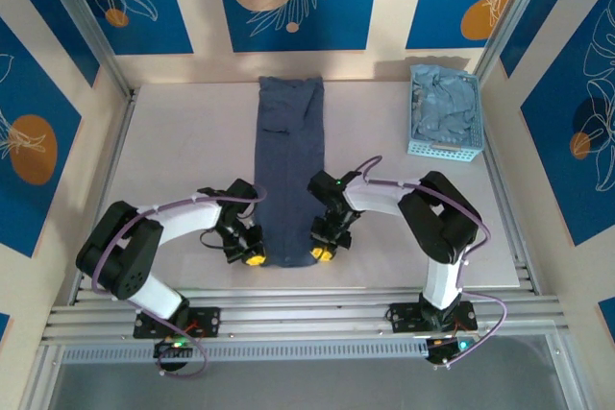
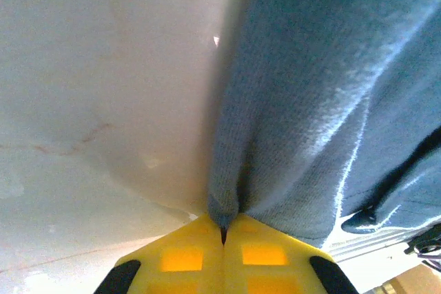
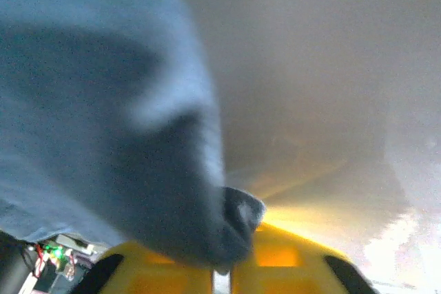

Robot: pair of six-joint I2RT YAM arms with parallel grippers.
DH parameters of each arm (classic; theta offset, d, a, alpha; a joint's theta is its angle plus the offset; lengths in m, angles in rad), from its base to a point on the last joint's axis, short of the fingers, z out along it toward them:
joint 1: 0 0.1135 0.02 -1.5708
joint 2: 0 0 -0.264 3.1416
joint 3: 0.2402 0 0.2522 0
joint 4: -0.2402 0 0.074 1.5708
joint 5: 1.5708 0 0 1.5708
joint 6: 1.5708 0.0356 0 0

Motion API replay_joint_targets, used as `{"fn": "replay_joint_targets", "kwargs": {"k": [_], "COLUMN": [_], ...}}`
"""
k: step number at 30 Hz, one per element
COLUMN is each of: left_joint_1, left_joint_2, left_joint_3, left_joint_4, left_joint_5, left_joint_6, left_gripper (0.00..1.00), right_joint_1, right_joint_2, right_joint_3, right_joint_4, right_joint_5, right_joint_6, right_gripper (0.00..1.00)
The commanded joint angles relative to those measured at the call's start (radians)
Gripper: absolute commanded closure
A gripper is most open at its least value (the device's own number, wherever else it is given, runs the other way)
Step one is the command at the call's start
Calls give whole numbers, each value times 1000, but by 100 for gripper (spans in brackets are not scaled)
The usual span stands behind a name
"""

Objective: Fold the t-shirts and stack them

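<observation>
A dark slate-blue t-shirt (image 1: 288,170) lies folded into a long narrow strip down the middle of the table, from the far edge to near the front. My left gripper (image 1: 253,258) is shut on its near left corner; in the left wrist view the cloth (image 2: 310,87) is pinched between the yellow fingers (image 2: 186,256). My right gripper (image 1: 322,253) is closing on the near right corner, and the cloth (image 3: 103,135) bunches over its yellow fingers (image 3: 289,256). Pale sky-blue t-shirts (image 1: 444,108) lie crumpled in the basket.
A pale blue perforated plastic basket (image 1: 444,148) stands at the far right of the white table (image 1: 183,151). Bare tabletop lies on both sides of the strip. Aluminium rails (image 1: 307,309) run along the near edge.
</observation>
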Motion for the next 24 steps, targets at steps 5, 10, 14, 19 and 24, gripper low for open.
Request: {"fn": "replay_joint_targets", "kwargs": {"k": [5, 10, 14, 19, 24], "left_joint_1": [-19, -22, -22, -17, -3], "left_joint_2": [-27, -95, -188, -234, -141], "left_joint_3": [-60, -84, -59, 25, 161], "left_joint_4": [21, -41, -90, -76, -46], "left_joint_5": [70, 159, 189, 127, 57], "left_joint_6": [29, 69, 48, -34, -60], "left_gripper": [100, 100, 100, 100, 100], "right_joint_1": [34, 84, 95, 35, -58], "right_joint_2": [-63, -125, -187, -183, -120], "right_joint_3": [23, -23, -15, 70, 195], "right_joint_4": [-96, -158, -199, -254, -283], "right_joint_5": [38, -73, -72, -25, -25], "right_joint_6": [-42, -89, -72, -88, -136], "right_gripper": [100, 100, 100, 100, 100]}}
